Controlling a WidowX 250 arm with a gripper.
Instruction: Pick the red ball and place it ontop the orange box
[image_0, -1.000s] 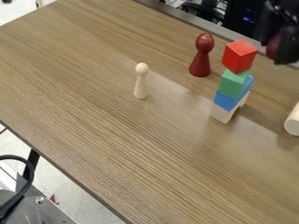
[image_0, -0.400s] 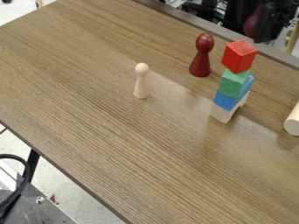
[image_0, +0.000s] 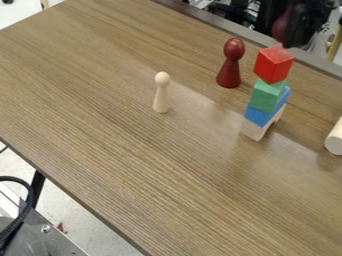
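Note:
At the upper right, the black gripper (image_0: 288, 33) hangs just above the orange-red box and is shut on a dark red ball (image_0: 282, 24), which is partly hidden by its black parts. The orange-red box (image_0: 273, 64) is the top piece of a small stack. Under it come a green block (image_0: 267, 96), a blue block (image_0: 259, 115) and a pale notched block (image_0: 254, 130). The ball and the box are apart in the view.
A dark red peg figure (image_0: 229, 72) stands close to the stack's left, and a pale wooden peg figure (image_0: 161, 96) is farther left. A pale cylinder (image_0: 336, 140) lies at the right edge of the wooden table (image_0: 133, 165).
The gripper has moved left and upward in the view, carrying the red ball, with only a small shift left most recently. The stack and both peg figures stay where they were.

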